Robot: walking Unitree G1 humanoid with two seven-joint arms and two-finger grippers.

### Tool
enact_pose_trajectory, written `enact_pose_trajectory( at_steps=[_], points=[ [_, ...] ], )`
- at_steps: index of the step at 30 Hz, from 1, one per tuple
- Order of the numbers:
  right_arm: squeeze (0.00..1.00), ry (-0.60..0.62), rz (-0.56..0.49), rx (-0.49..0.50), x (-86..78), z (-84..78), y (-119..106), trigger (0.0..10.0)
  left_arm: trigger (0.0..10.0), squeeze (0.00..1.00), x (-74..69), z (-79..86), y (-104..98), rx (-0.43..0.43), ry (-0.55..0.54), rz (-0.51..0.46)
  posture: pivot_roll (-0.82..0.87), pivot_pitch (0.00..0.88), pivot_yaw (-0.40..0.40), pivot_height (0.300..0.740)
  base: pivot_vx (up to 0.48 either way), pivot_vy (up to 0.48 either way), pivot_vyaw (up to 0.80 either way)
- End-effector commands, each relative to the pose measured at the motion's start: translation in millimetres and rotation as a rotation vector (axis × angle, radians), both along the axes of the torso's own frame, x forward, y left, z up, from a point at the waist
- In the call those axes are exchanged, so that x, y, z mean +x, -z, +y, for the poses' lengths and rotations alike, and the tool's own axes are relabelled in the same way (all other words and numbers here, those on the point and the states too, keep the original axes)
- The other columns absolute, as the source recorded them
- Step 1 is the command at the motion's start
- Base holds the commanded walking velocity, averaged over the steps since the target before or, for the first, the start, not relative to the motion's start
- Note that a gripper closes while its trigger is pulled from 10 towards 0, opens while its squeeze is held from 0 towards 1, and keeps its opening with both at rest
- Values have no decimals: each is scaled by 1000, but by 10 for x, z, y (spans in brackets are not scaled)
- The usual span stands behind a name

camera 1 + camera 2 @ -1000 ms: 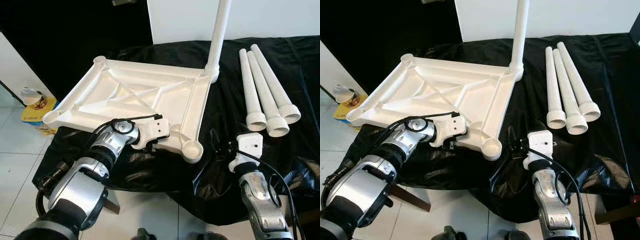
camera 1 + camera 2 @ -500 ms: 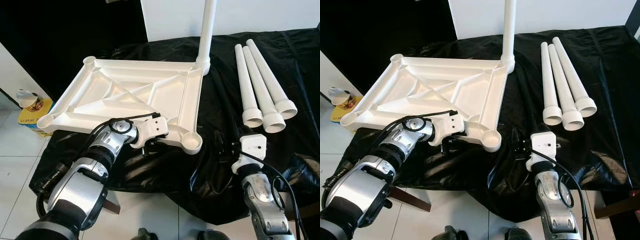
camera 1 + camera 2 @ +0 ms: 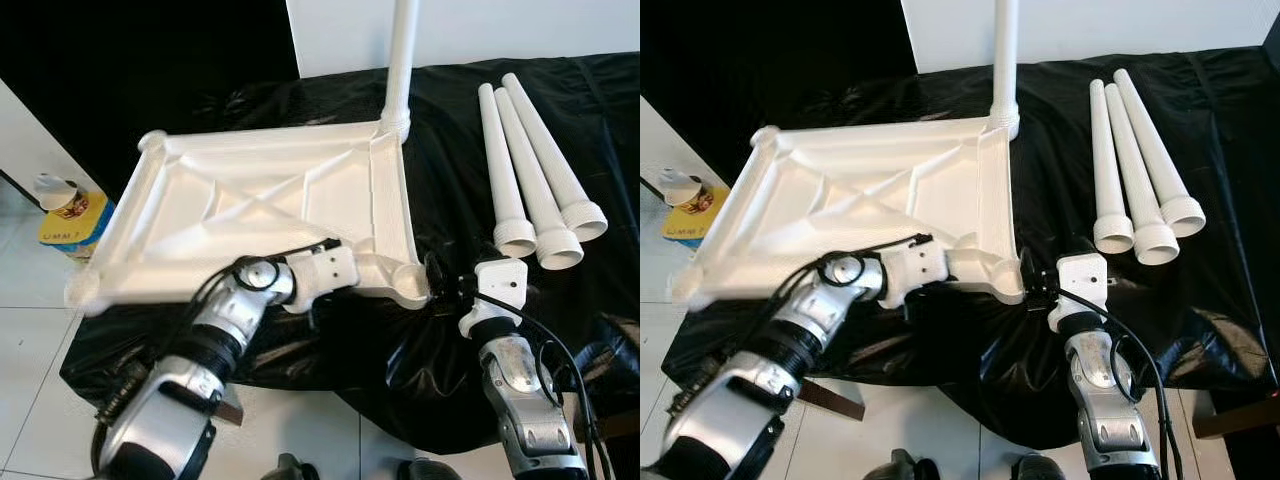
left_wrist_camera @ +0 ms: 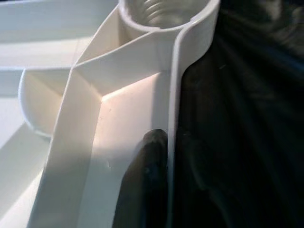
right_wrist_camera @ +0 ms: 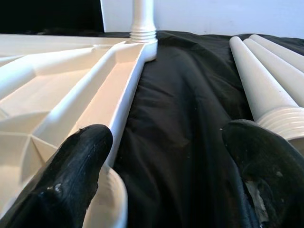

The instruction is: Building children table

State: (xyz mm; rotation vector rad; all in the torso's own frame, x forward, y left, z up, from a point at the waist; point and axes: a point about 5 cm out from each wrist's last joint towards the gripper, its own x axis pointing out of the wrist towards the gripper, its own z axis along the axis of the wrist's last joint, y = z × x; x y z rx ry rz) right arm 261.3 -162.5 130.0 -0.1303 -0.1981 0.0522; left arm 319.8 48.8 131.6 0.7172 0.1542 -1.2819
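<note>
The white tabletop [image 3: 250, 215] lies upside down on the black cloth [image 3: 450, 160]. One white leg [image 3: 401, 60] stands screwed into its far right corner. Three loose legs [image 3: 530, 170] lie side by side to the right. My left gripper [image 4: 168, 156] is shut on the tabletop's near rim, one finger [image 4: 147, 180] inside the rim, close to the empty corner socket [image 4: 166, 12]. My right gripper [image 5: 166, 166] is open just right of that near right corner [image 3: 415, 285], low over the cloth, nothing between its fingers [image 5: 71, 180].
The cloth-covered surface ends close in front of me, with white floor tiles [image 3: 30, 400] below. A yellow box with a cup [image 3: 62, 205] sits on the floor at the left. A white panel [image 3: 500, 25] stands behind the table.
The tabletop has swung round with my left gripper on its rim, and its near right corner now sits next to my right gripper. The right gripper has hardly moved.
</note>
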Motion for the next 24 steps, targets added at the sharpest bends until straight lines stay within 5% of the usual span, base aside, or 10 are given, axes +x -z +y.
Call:
enact_pose_trajectory(
  at_steps=[1, 2, 3, 4, 7, 8, 14, 15, 16, 24],
  points=[
    [0, -10, 13, 5, 9, 38, 36, 10000, 0, 0, -73, -40, 142, -42, -82, 17, -108, 57, 98, 740, 0, 0, 0],
    [0, -10, 13, 5, 9, 38, 36, 10000, 0, 0, -73, -40, 142, -42, -82, 17, -108, 57, 98, 740, 0, 0, 0],
    [0, -9, 13, 5, 13, 38, 37, 10000, 6667, 0, -102, -73, 139, -48, -77, 16, -107, 53, 98, 740, 0, 0, 0],
    [0, -9, 12, 5, 20, 38, 38, 10000, 10000, 0, -134, -106, 140, -53, -71, 16, -106, 47, 97, 740, 0, 0, 0],
    [0, 0, 6, 5, 45, 34, 29, 10000, 10000, 0, -172, -141, 145, -72, -77, 26, -105, 42, 96, 740, 0, 0, 0],
    [0, 9, 1, 6, 62, 27, 19, 10000, 10000, 427, -175, -147, 139, -85, -86, 26, -104, 40, 95, 740, 0, 0, 0],
    [0, 20, -6, 7, 87, 18, 10, 10000, 10000, 427, -223, -143, 100, -91, -114, 29, -103, 39, 94, 740, 0, 0, 0],
    [0, 41, -9, 6, 110, -2, 2, 10000, 10000, 714, -214, -142, 72, -106, -119, 26, -99, 34, 91, 740, 0, 0, 0],
    [0, 97, -9, -3, 169, -59, -8, 10000, 10000, 0, -184, -148, -20, -177, -160, 43, -97, 28, 87, 740, 0, 0, 0],
    [0, 211, -32, -3, 340, -192, -87, 10000, 10000, 0, -99, -94, -234, -358, -300, 21, -95, 13, 77, 740, 0, 0, 0]
  ],
)
